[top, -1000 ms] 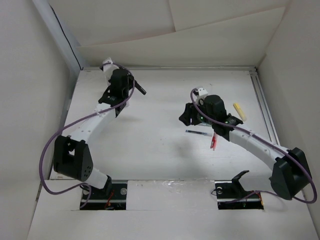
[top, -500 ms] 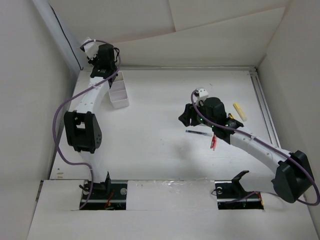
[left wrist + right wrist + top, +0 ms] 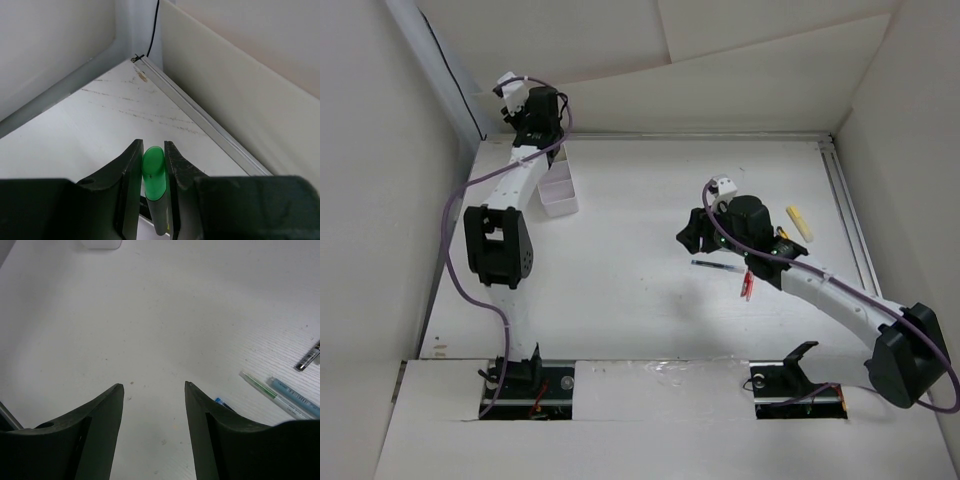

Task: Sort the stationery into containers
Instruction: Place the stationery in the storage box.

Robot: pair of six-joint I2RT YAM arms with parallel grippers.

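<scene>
The left claw (image 3: 152, 150) is clenched on a green round-ended plastic marker (image 3: 153, 167). The marker lies lengthwise between the jaws, its green end about level with the tips. The small white translucent plastic box (image 3: 560, 190) sits below and just behind this claw, toward the arm's base. Which compartment lies under the marker I cannot tell.

The likely trouble is a release off target. Held along the jaws, the marker could drop end-first, strike a divider or the rim, and tip out onto the white table (image 3: 75, 130).

Ahead of the claw, the metal edge rail (image 3: 200, 120) and the pale wall panel (image 3: 240, 70) close into a corner. That leaves little room forward or sideways, so the free room is backward and up.

The right claw (image 3: 152, 390) stands released over bare table. A teal-blue pen (image 3: 295, 396) and other thin pens lie to its right, with wide space ahead.
</scene>
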